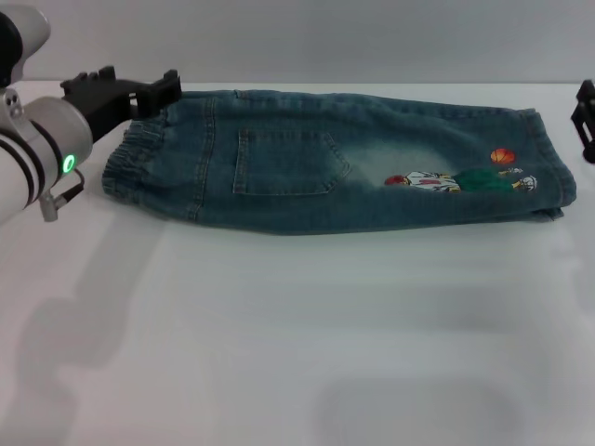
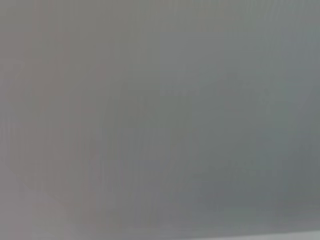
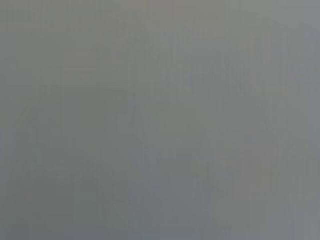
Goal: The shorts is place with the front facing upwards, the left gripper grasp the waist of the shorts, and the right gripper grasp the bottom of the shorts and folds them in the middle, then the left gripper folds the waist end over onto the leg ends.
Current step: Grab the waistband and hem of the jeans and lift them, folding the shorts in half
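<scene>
The blue denim shorts lie flat on the white table, folded lengthwise. Their elastic waist points left and the leg ends right. A back pocket and a colourful cartoon print face up. My left gripper hovers at the far corner of the waist, open, its fingertips well above the denim. My right gripper shows only as a black part at the right edge, just beyond the leg ends. Both wrist views show plain grey.
The white table stretches wide in front of the shorts. Its far edge runs just behind the shorts, against a grey wall.
</scene>
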Robot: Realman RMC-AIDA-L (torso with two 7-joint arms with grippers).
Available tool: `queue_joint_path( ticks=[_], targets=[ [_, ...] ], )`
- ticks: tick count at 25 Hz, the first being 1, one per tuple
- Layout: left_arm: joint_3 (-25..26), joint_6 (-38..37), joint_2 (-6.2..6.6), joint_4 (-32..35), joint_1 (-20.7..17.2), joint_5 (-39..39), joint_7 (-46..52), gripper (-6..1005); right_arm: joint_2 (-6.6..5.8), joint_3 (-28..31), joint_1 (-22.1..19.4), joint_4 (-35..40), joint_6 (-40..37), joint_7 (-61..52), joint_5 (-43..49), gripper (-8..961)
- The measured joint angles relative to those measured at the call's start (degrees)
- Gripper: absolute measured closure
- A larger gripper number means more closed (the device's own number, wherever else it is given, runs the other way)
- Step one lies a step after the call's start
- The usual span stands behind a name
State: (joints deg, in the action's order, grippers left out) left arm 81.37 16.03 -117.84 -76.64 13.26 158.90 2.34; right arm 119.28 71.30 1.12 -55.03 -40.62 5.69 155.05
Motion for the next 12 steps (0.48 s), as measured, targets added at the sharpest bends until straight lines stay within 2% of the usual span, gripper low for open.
queue_joint_path(
  ticks=[4,12],
  targets=[
    [0.0,2.84,0.0,-1.93,-1.33,0.02,-0.05,148,-0.15,-4.01,1.7,4.28,-5.36,-0.48,-0.69,361],
    [0.02,7.67,-0.02,-3.75,-1.68,0.32,-0.1,149,-0.09,-7.51,7.25,11.05,-5.93,-2.05,-0.77,601]
  ],
)
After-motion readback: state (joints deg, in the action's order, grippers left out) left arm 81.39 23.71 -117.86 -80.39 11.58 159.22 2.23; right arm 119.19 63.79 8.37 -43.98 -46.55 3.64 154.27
